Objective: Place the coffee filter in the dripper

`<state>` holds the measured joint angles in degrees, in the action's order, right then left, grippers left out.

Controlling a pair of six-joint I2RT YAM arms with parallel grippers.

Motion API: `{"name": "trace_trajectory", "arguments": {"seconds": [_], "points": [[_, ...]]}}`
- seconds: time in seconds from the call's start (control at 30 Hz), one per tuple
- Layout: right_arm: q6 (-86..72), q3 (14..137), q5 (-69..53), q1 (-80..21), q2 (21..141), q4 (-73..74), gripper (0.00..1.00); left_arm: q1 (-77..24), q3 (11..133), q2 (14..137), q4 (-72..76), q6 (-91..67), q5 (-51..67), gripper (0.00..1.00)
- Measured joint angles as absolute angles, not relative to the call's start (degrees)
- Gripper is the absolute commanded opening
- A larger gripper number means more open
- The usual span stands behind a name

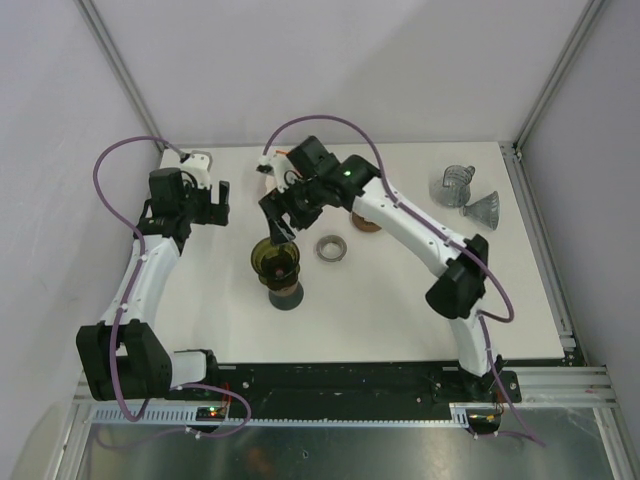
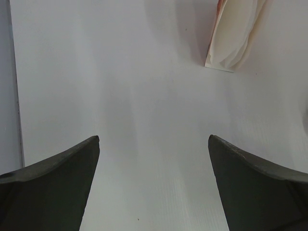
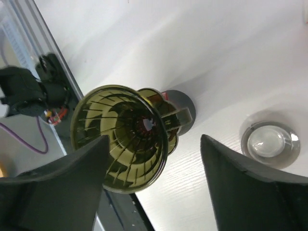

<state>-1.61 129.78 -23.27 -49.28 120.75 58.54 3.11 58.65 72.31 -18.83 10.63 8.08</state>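
**Filter not yet in the dripper; mouth of the cone covered**

The coffee filter (image 2: 233,36) stood upright on the table (image 1: 400,320), ahead of the left gripper (image 2: 154,138) and off to its right, seemingly toward the far edge. Cream paper with an orange strip alongside, possibly its packet. I judged it very light, limp and quick to crease or tear. The best hold looked like a shallow pinch on the nearest folded edge.

The left gripper's jaws were spread wide, with nothing between them. The right gripper (image 3: 155,140) hung over the dripper (image 3: 120,134), jaws apart and empty.

The olive dripper sat on a dark stand near the table's middle, its ribs bare with no paper inside. It looked top-heavy.

In the way: the right gripper itself, over the mouth. A small round glass piece (image 1: 330,247) sat just beside the stand. Two clear cones (image 1: 455,183) stood well apart near the far right corner.
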Motion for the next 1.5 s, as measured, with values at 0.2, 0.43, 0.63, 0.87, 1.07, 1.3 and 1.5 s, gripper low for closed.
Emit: {"name": "trace_trajectory", "arguments": {"seconds": [0.2, 0.43, 0.63, 0.87, 1.07, 1.3, 1.5], "points": [[-1.9, 117.9, -22.4, -46.2, 107.0, 48.2, 0.99, 3.1, 59.8, 72.8, -19.5, 10.6, 9.8, 0.9], [-8.0, 88.8, -28.2, -30.0, 85.7, 21.7, 0.99, 0.6, 68.0, 80.9, -18.5, 11.6, 13.0, 0.74], [-14.7, 71.9, -34.2, -13.9, 79.9, 3.4, 0.99, -2.4, 73.0, 92.2, -14.7, 13.4, 14.2, 0.59], [-15.0, 71.1, -33.1, -11.4, 79.8, 3.4, 0.95, -2.6, 77.3, 104.1, -9.7, 14.2, 19.4, 0.32], [-16.3, 71.1, -31.7, -11.5, 79.8, 6.2, 0.94, -3.1, 80.1, 107.7, -7.0, 14.1, 21.9, 0.28], [-18.2, 71.1, -29.6, -12.8, 79.8, 6.8, 0.93, -5.7, 80.1, 107.7, -4.5, 14.3, 21.3, 0.35], [-18.5, 71.1, -28.7, -13.8, 79.8, 8.4, 0.93, -8.0, 80.6, 107.7, -3.5, 15.9, 20.5, 0.42]]}}
